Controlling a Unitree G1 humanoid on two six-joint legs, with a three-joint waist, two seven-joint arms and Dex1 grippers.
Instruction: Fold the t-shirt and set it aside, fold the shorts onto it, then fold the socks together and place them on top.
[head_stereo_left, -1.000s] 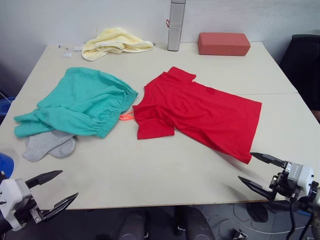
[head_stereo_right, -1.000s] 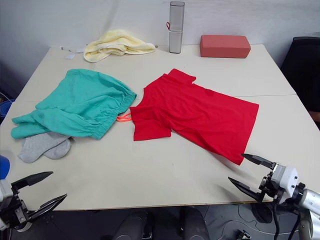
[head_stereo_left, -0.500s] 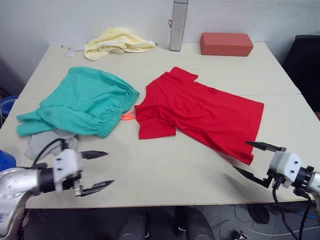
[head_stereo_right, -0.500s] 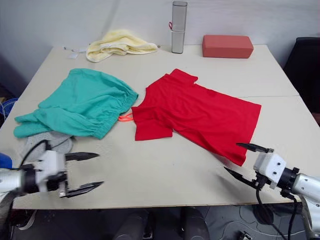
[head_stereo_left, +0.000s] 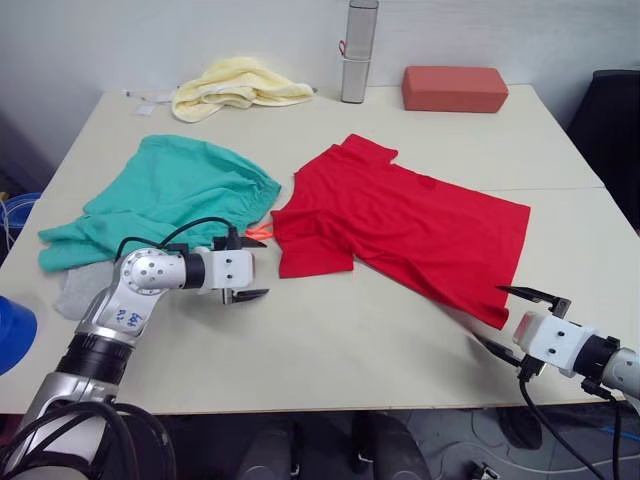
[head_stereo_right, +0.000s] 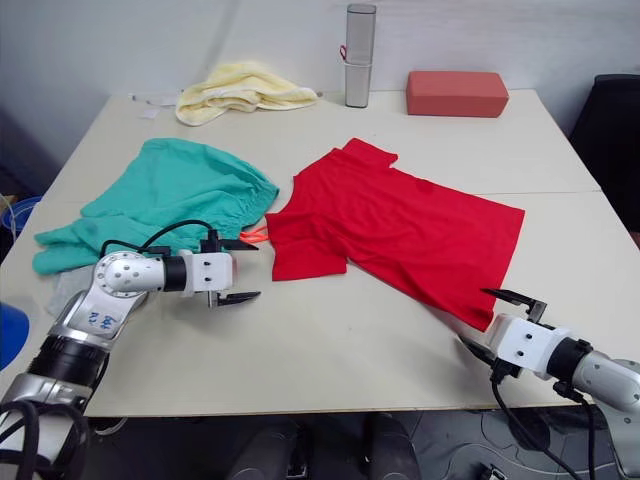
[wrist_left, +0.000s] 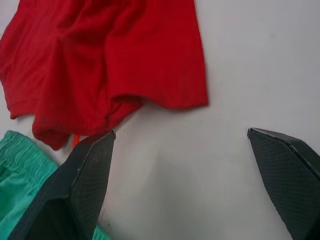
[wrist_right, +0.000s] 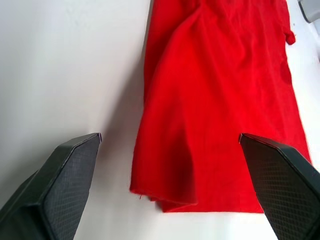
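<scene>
- Beige table (head_stereo_left: 330, 340) against a pale wall; far edge has a yellow towel (head_stereo_left: 236, 84), a silver bottle (head_stereo_left: 358, 48) and a brick-red block (head_stereo_left: 455, 88).
- T-shirt (head_stereo_left: 405, 222) lies spread flat at centre-right, collar toward the left, hem toward the near right.
- Shorts (head_stereo_left: 170, 200) lie crumpled at left, orange drawstring (head_stereo_left: 257, 231) poking out just beside the shirt's sleeve.
- Socks (head_stereo_left: 82, 290) at near left, mostly tucked under the shorts & behind the left arm.
- Left gripper (head_stereo_left: 246, 268) w/ fingers spread, holding nothing, over bare table just near of the drawstring, next to the shirt's left sleeve.
- Right gripper (head_stereo_left: 518, 321) at near right, fingers apart & empty, close to the shirt's hem corner.
</scene>
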